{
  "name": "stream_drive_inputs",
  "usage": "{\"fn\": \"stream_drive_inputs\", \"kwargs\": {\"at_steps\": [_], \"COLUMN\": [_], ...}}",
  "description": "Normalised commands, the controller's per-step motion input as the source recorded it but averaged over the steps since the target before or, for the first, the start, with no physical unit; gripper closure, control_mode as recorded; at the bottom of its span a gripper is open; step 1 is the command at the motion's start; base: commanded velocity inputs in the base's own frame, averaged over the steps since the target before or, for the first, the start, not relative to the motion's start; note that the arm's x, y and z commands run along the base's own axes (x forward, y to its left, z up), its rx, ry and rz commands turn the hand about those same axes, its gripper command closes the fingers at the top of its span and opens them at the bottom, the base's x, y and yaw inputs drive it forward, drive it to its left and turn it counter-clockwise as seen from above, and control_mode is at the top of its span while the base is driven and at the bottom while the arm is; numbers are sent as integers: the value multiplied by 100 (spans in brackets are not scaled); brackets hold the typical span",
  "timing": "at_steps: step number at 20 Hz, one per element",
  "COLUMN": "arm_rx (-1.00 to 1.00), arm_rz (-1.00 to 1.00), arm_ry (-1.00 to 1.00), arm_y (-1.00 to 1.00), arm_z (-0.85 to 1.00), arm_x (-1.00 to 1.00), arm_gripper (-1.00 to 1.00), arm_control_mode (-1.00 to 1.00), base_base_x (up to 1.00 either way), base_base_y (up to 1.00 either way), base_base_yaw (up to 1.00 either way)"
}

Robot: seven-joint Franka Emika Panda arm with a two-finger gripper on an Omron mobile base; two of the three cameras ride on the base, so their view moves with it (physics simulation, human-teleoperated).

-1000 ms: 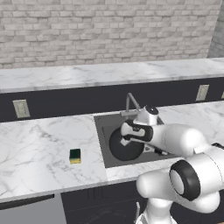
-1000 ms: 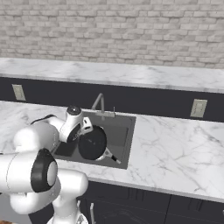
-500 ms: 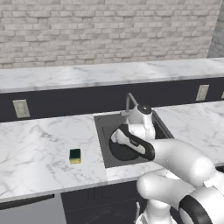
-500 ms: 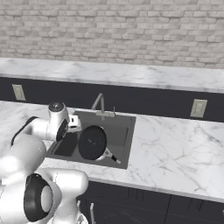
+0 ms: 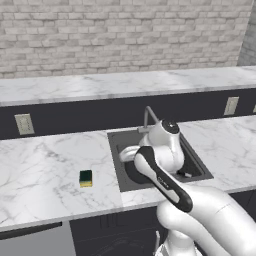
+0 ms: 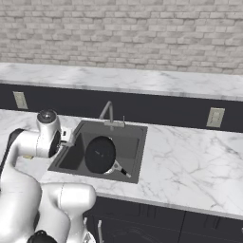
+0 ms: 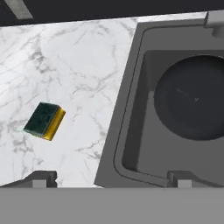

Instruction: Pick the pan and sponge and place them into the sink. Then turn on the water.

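Hand view | one pan in one sink | one sponge on counter | gripper spread, empty

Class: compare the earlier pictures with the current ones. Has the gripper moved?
Yes. The open gripper has swung from over the pan in the sink toward the sponge side.

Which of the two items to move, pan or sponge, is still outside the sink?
The sponge: it lies alone on the marble counter left of the sink, while the black pan already sits inside the basin.
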Motion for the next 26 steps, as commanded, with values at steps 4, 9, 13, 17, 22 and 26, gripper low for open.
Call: {"fn": "stream_drive_inputs", "kwargs": {"at_steps": [4,9,13,17,22,26], "arm_rx": [12,6,2,0,0,1], "arm_rz": [-8,-11,-11,-9,-1,4], "arm_ry": [0,0,0,0,1,7], "arm_y": [44,41,37,27,15,3], "arm_z": [24,39,44,30,9,1], "arm_x": [-59,-48,-38,-14,2,12], "arm_gripper": [-100,-100,-100,-100,-100,-100], "arm_control_mode": [-100,-100,-100,-100,-100,-100], "base_base_x": [0,0,0,0,0,0], "base_base_y": [0,0,0,0,0,0], "base_base_yaw": [0,0,0,0,0,0]}}
